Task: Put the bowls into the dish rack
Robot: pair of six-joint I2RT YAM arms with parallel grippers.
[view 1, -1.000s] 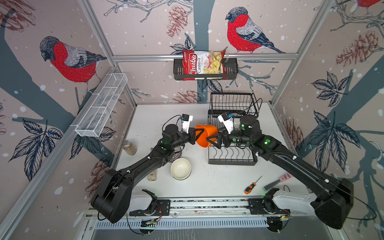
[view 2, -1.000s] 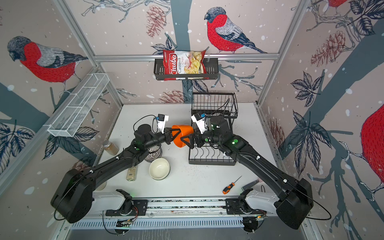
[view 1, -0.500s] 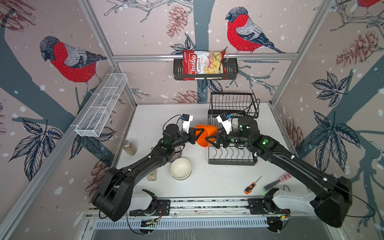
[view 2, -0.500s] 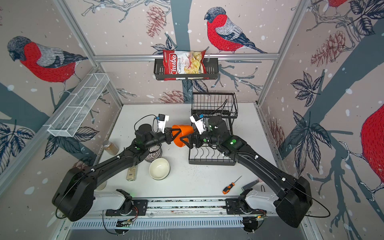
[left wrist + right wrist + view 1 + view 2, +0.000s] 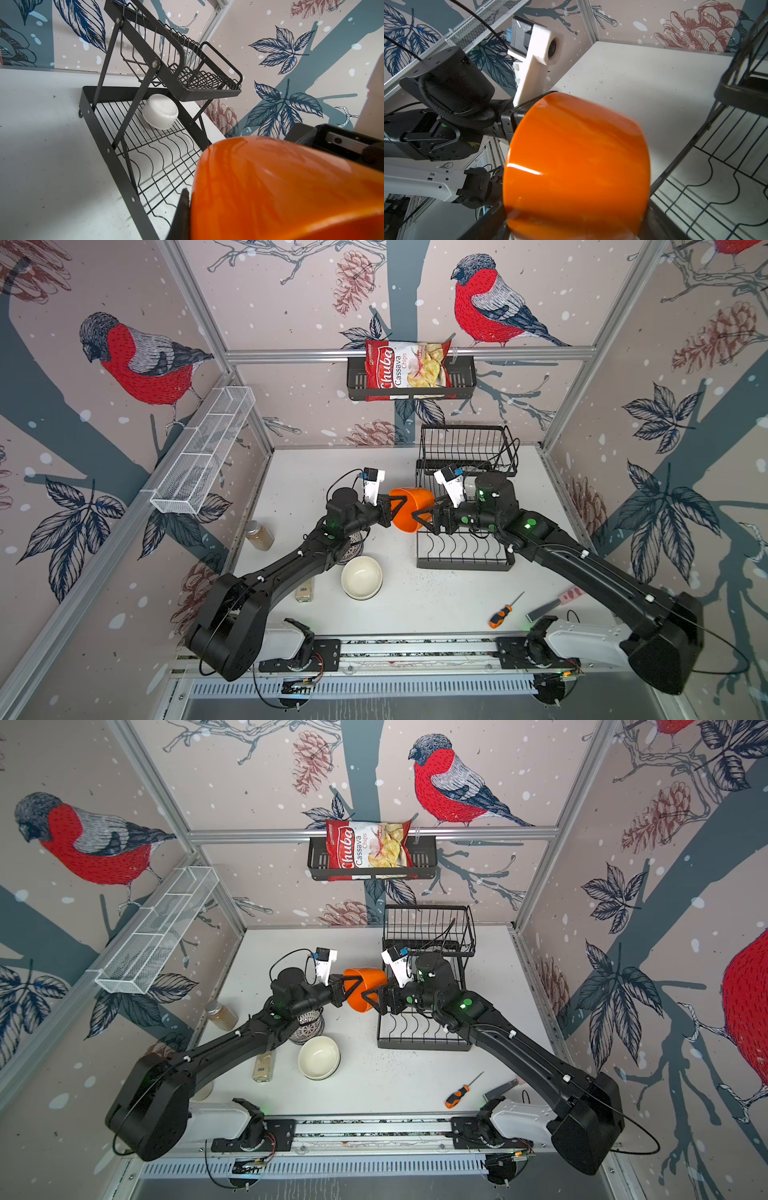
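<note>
Aloft: orange bowl (image 5: 409,510) hangs between both grippers, just off the 9 o'clock edge of the dish rack (image 5: 463,562).

Bowl tipped on its side, mouth toward 8 o'clock, base toward 2 o'clock. Left gripper (image 5: 394,506) at the bowl's 9 o'clock, clamped tight on the rim. Right gripper (image 5: 428,509) at the bowl's 3 o'clock, jaws wide and straddling the base end; can't tell whether they press on the wall. In the left wrist view, a white bowl (image 5: 160,113) lies tipped on the rack's lower tier, under the upper basket, base showing. Cream bowl (image 5: 361,583) sits upright on the table (image 5: 415,605) at the orange bowl's 7 o'clock, well apart from the rack. Patterned bowl (image 5: 309,1025) is half hidden under the left arm.
</note>
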